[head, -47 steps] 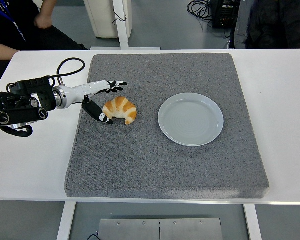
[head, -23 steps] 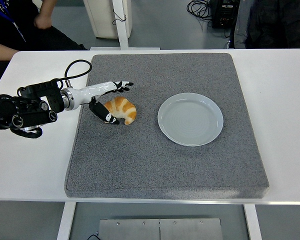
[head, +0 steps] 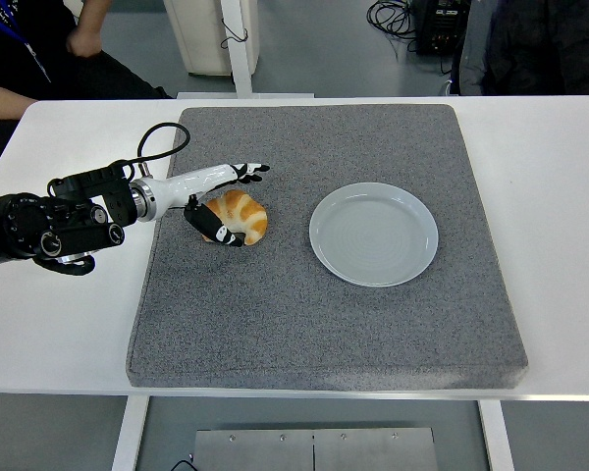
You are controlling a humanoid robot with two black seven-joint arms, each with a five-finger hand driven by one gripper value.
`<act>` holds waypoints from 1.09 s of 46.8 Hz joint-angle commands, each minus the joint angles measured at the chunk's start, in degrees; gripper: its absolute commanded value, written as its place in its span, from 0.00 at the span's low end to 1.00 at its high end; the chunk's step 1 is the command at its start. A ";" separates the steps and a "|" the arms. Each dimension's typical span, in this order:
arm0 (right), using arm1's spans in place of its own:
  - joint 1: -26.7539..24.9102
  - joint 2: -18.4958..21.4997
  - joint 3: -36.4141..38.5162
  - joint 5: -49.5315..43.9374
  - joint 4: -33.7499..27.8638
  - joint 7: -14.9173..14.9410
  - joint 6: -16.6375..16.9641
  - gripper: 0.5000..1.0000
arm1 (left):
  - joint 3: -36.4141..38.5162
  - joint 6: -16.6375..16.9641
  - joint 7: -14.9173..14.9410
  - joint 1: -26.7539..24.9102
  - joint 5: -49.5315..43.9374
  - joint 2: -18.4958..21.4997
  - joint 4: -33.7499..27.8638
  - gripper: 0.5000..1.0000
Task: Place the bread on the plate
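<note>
While the left hand [head: 219, 201] cups, fingers apart, a glossy crescent croissant [head: 240, 216]; smooth round plate [head: 374, 234] sits well apart.

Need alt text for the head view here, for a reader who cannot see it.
The left robot hand reaches in over a grey mat and brackets a croissant, fingers above it and thumb at its near side, not yet closed. An empty pale plate sits to the croissant's right.

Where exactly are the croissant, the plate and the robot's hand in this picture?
croissant [head: 243, 216], head view, on its golden top crust.
plate [head: 374, 234], head view, on its bare centre.
left hand [head: 219, 201], head view, on the middle of the hand, open around the croissant's left side.
</note>
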 commanded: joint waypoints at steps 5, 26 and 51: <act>0.01 0.00 0.00 0.00 0.00 0.00 -0.03 1.00 | -0.01 0.00 -0.60 0.73 0.00 -0.12 1.66 0.87; 0.01 0.00 0.00 0.00 0.00 0.00 0.06 1.00 | 0.60 0.08 -3.59 1.26 0.18 -0.12 1.83 0.22; 0.01 0.00 0.00 0.00 0.00 0.00 0.06 1.00 | 0.87 0.96 -8.42 -1.47 4.92 0.49 4.55 0.00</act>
